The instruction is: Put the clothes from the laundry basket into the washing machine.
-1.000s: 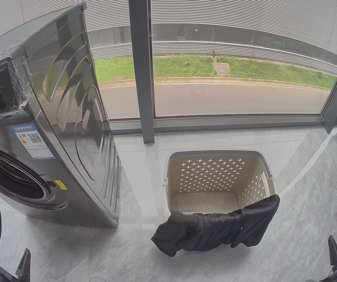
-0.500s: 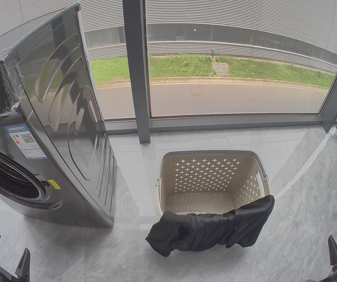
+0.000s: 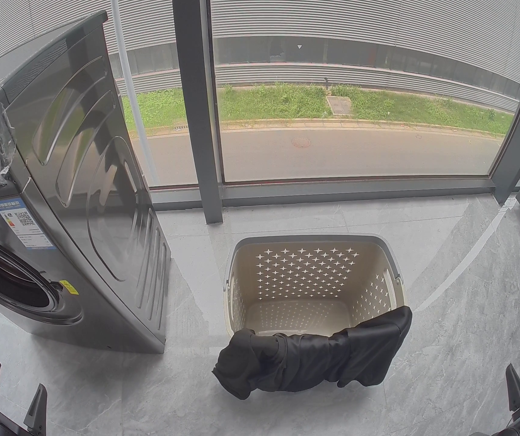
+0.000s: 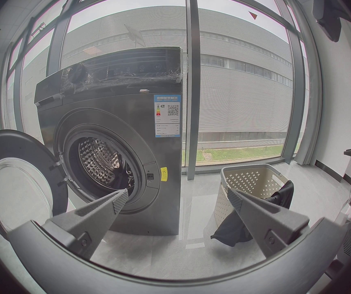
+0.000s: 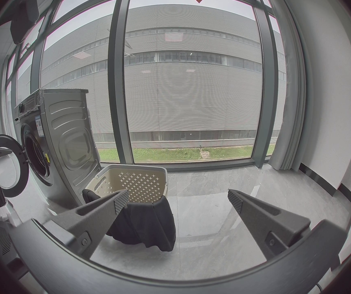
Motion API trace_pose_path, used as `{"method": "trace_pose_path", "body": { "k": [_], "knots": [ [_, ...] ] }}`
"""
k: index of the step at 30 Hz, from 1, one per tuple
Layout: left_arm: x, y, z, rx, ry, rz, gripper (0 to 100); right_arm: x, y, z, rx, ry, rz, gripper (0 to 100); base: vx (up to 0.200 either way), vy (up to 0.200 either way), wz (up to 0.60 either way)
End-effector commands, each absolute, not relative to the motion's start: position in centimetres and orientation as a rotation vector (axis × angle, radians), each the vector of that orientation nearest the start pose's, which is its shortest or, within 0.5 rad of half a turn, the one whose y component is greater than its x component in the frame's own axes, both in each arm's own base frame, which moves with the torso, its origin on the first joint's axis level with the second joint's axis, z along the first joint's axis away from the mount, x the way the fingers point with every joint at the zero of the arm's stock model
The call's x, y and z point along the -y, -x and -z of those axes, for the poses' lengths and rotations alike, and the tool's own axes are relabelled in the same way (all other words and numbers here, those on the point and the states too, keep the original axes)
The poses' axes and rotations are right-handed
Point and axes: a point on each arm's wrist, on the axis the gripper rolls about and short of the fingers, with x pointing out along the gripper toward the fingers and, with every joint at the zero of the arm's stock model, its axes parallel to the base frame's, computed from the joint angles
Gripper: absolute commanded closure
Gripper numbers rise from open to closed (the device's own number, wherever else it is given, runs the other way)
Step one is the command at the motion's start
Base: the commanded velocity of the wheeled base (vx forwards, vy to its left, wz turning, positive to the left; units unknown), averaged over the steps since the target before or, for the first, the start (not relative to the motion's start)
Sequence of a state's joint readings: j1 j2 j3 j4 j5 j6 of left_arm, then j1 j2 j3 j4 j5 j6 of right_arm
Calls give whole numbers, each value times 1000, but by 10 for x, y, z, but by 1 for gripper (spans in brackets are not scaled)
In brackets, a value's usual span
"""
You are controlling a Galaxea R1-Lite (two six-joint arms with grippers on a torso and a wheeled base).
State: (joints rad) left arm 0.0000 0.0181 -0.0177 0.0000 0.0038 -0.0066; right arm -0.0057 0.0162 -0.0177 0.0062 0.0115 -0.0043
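A glass window wall (image 3: 356, 92) spans the head view from 10 o'clock round to 2 o'clock, with a grey post (image 3: 193, 92) at about 11 o'clock. Pale marble-look floor (image 3: 465, 334) fills the lower half.

The washing machine (image 3: 84, 201) stands on the floor at 9 o'clock, a dark grey front-loader turned so that its side panel faces the basket. Its round door (image 4: 16, 176) is swung fully open, and the steel drum (image 4: 102, 164) shows through the opening; no cloth can be seen inside it.

The laundry basket (image 3: 311, 238) sits on the floor just past centre toward 6 o'clock, near the machine's 3 o'clock side but apart from it. It is cream plastic with star-shaped holes, and its bottom is bare.

The clothes are one black garment (image 3: 314, 361), draped over the basket's 6 o'clock rim. Most of it hangs down the outside wall, and a bunched end hangs over the rim at the 7 o'clock corner.

The left claw (image 4: 177, 194) hangs at 7 o'clock in the head view, fingers spread wide and holding nothing. The right claw (image 5: 177, 194) hangs at 5 o'clock, likewise spread wide and holding nothing. Both are well apart from the garment.
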Motion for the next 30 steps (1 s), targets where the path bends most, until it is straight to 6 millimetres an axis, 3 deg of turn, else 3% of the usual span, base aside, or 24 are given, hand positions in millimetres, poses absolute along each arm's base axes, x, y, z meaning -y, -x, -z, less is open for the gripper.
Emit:
{"method": "trace_pose_path", "body": {
  "k": [1, 9, 21, 25, 27, 28, 29, 30],
  "knots": [
    [0, 23, -75, 0, 8, -6, 0, 0, 22, -76, -17, 4, -6, 0, 0, 0, 0],
    [0, 23, -75, 0, 8, -6, 0, 0, 22, -76, -17, 4, -3, 0, 0, 0, 0],
    [0, 23, -75, 0, 8, -5, 0, 0, 22, -75, -17, 3, -3, 0, 0, -200, 0],
    [0, 23, -75, 0, 8, -6, 0, 0, 22, -76, -11, 6, 2, 0, 0, 0, 0],
    [0, 23, -75, 0, 8, -6, 0, 0, 23, -85, 45, 16, -3, 0, 0, 0, 0],
    [0, 23, -76, 2, 9, -5, 0, -1, 30, -106, 146, 17, -3, 0, 0, 0, 0],
    [0, 23, -76, 2, 9, -6, 0, -1, 31, -108, 158, 17, -3, 0, 0, 0, 0],
    [0, 23, -75, 0, 8, -6, 0, -1, 40, -133, 222, 17, -6, 0, 0, 0, 0]
  ]
}}
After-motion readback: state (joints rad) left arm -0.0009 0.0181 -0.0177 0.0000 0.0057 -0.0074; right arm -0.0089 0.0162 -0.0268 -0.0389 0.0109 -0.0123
